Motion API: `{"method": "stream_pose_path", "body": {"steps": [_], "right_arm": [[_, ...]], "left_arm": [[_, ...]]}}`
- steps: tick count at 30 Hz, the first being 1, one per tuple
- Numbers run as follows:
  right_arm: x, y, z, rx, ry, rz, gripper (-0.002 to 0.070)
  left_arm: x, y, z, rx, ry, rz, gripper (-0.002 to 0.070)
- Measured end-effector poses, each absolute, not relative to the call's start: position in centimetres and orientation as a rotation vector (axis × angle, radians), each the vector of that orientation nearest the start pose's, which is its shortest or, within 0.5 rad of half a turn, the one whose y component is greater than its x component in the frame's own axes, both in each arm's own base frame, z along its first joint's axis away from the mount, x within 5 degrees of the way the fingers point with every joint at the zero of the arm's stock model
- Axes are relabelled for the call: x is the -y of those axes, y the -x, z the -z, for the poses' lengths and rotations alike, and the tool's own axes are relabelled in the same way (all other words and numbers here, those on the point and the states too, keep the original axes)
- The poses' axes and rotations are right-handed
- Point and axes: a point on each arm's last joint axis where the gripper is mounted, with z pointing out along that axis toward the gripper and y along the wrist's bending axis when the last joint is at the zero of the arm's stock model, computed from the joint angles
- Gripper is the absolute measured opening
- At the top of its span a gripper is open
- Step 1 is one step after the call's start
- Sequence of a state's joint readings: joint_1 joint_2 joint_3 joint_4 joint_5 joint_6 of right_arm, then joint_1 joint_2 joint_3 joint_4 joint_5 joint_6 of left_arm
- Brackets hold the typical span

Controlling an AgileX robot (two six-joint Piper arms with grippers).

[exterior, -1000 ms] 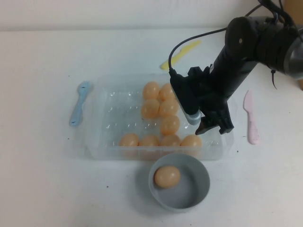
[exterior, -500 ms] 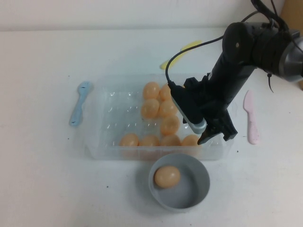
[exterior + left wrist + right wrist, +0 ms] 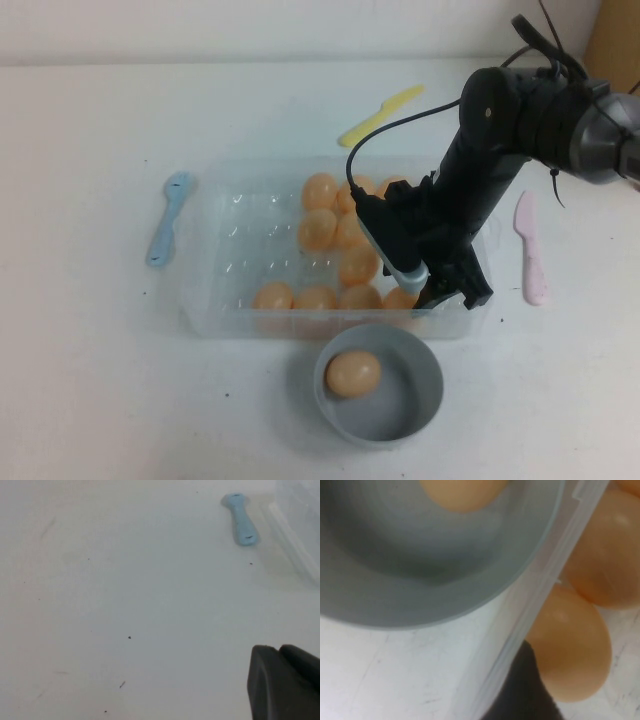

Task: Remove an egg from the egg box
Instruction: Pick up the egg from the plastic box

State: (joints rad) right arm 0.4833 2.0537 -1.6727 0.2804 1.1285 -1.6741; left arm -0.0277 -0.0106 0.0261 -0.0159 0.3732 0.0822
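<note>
Hovering wide open over the near right corner of the egg box (image 3: pixel 215 300), the right end effector (image 3: pixel 430 290) has the egg (image 3: pixel 402 298) directly beneath; the left end effector (image 3: pixel 285 685), fingers unreadable, sits parked far off.

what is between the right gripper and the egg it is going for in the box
Nothing visible. The right gripper hangs open over the near right corner of the egg box, one of its fingers right beside the egg there. The left gripper is parked far off, over bare table.
</note>
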Motion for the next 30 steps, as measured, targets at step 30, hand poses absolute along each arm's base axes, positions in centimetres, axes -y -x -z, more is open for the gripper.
{"method": "stream_pose_path", "body": {"steps": [30], "right_arm": [[-22.2, -36.8, -20.5, -1.503, 2.444, -0.252, 0.0447]], "left_arm": [[0.2, -5.3, -17.1, -1.87, -0.093, -0.022, -0.0003]]}}
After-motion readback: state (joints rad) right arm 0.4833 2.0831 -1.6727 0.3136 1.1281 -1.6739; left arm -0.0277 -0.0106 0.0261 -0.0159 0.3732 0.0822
